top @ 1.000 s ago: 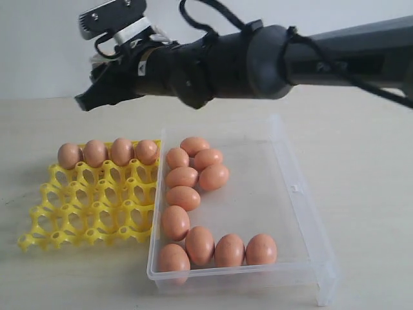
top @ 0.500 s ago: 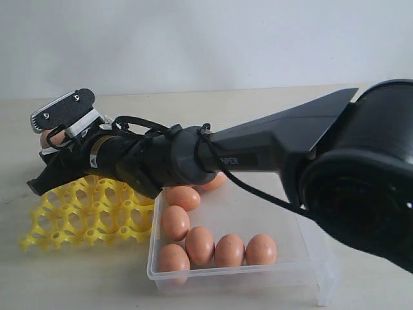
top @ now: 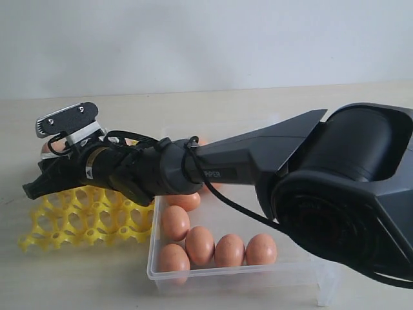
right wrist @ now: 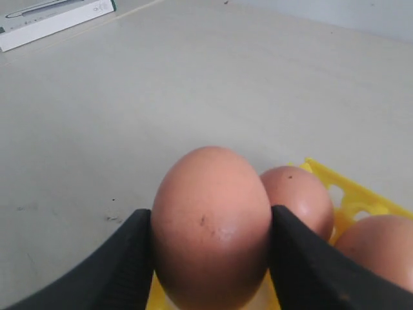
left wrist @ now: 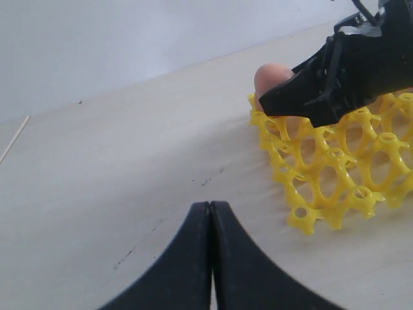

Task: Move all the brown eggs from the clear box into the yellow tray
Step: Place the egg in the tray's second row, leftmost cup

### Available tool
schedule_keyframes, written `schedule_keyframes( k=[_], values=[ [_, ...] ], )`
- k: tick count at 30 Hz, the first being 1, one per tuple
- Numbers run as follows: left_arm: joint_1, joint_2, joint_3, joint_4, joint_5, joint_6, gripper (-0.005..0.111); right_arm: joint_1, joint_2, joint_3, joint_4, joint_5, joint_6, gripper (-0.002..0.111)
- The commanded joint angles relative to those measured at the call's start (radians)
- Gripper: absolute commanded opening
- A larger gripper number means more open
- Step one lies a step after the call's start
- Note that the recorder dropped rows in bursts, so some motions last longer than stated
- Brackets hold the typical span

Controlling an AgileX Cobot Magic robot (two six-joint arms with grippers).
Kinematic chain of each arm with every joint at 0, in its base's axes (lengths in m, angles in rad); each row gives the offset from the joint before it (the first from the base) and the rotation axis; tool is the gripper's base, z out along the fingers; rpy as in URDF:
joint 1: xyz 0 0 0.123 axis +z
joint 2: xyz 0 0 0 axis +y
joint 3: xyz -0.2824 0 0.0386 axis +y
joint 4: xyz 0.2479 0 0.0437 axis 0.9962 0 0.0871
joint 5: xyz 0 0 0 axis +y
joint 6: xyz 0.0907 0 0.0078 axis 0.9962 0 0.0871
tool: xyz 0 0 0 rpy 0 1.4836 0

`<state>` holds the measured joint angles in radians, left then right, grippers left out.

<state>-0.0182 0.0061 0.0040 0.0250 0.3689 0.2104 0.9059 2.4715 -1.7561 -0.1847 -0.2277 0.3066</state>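
The right arm (top: 245,161), which was stretching high across the scene a second ago, has dropped and swung toward the near left. It is now covering the far half of the clear box (top: 303,270) and reaching low over the yellow tray (top: 71,226). Box and tray are sitting where they were, just beside each other.

The right gripper (top: 33,186) is clasping one held egg (right wrist: 210,223) across its widest part, with a finger (right wrist: 110,271) pressing on each flank. It is carrying it at the tray's left end, just beside eggs already seated there; whether it is resting in the tray yet I cannot tell. The left gripper (left wrist: 210,213) is hanging apart over bare table (left wrist: 116,161), its jaws pressed together with nothing between them.

Each egg is likely going to feel light and rigid. Its smooth, thin shell is probably going to slip under a loose hold and crack under a hard pinch or a drop. The safest hold is looking like the one shown: gentle pressure on opposite sides of the middle.

Counting: one box, one tray, two grippers. In the box, five brown eggs (top: 199,244) are showing whole along the near wall and left side, with part of a sixth beyond; the arm is hiding any others. In the tray, the right wrist view is showing two eggs behind the held one.
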Motion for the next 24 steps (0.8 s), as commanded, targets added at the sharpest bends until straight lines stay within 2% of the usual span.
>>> schedule_keyframes(
  k=[1, 7, 12, 15, 20, 24],
  values=[
    [-0.002, -0.006, -0.004, 0.0, -0.008, -0.005, 0.0, 0.002, 0.009, -0.007, -0.009, -0.025, 0.018, 0.019],
    [-0.002, -0.006, -0.004, 0.0, -0.008, -0.005, 0.0, 0.002, 0.024, -0.007, -0.009, -0.021, 0.053, 0.028],
    [-0.002, -0.006, -0.004, 0.0, -0.008, -0.005, 0.0, 0.002, 0.025, -0.007, -0.009, -0.012, 0.061, 0.051],
    [-0.002, -0.006, -0.004, 0.0, -0.008, -0.005, 0.0, 0.002, 0.025, -0.007, -0.009, 0.002, 0.061, 0.059],
    [-0.002, -0.006, -0.004, 0.0, -0.008, -0.005, 0.0, 0.002, 0.017, -0.007, -0.009, 0.06, 0.06, 0.061],
    [-0.002, -0.006, -0.004, 0.0, -0.008, -0.005, 0.0, 0.002, -0.054, -0.007, -0.042, 0.21, 0.037, 0.061]
  ],
)
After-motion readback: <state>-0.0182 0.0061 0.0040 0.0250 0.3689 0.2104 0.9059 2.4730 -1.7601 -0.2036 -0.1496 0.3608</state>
